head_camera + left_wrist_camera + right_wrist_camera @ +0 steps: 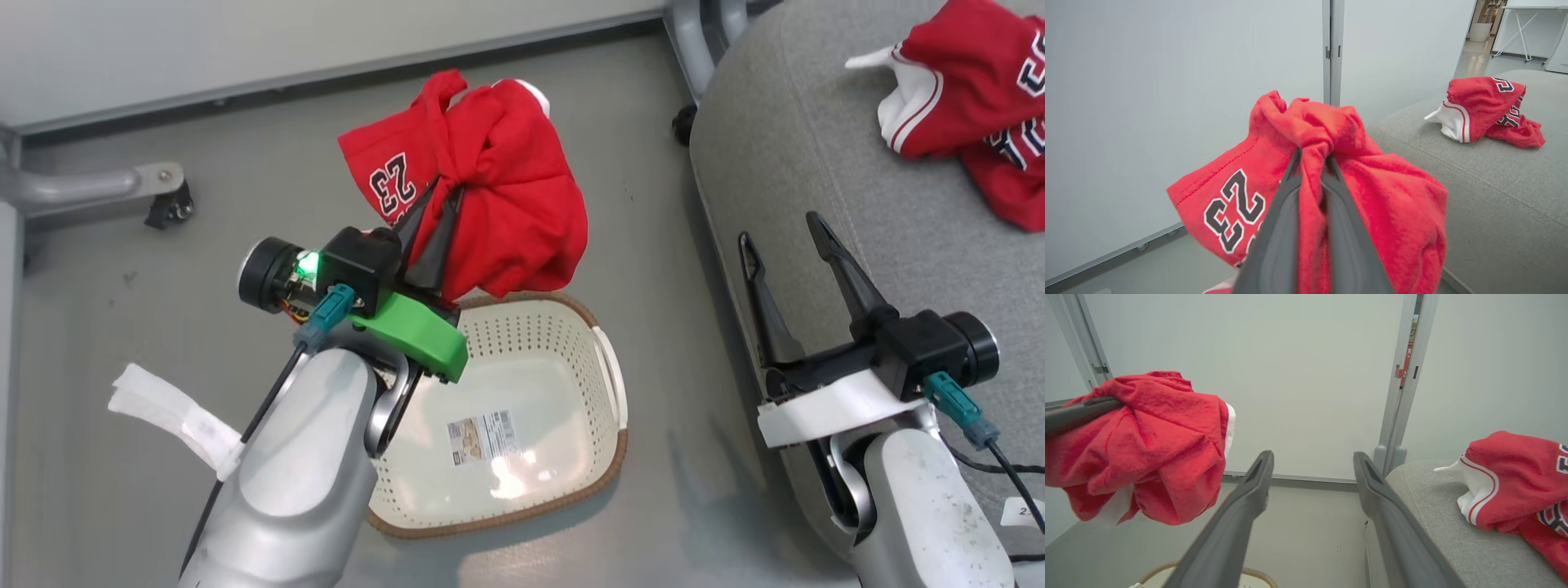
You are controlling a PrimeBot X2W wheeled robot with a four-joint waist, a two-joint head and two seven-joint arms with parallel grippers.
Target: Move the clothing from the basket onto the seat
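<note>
Left gripper [449, 189] pinching red jersey [514, 188] above basket [522, 335], frame centre. Right gripper [778, 227] jaws spread, lower right, by seat [816, 147] edge.

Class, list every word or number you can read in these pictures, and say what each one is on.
"23": on the red garment clamped in the left gripper.
Lettering on the second garment, on the seat: folded and cut off, unreadable.
Label inside the basket: too small to read.
Red sign on the wall post: blurred.
</note>
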